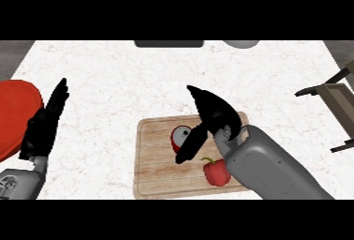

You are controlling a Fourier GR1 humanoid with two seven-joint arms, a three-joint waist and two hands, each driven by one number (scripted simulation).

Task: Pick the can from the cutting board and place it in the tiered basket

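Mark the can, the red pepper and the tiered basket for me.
can (pixel 182 137): head view, its visible top.
red pepper (pixel 217 174): head view, its body.
tiered basket (pixel 337 96): head view, its dark frame.

One can, one red pepper, one cutting board, one tiered basket.

The right grey forearm comes in from the lower right edge, its black right hand open with fingers curving up and to the left and the thumb angled down-left. The black left hand rests open at the left, fingers up.
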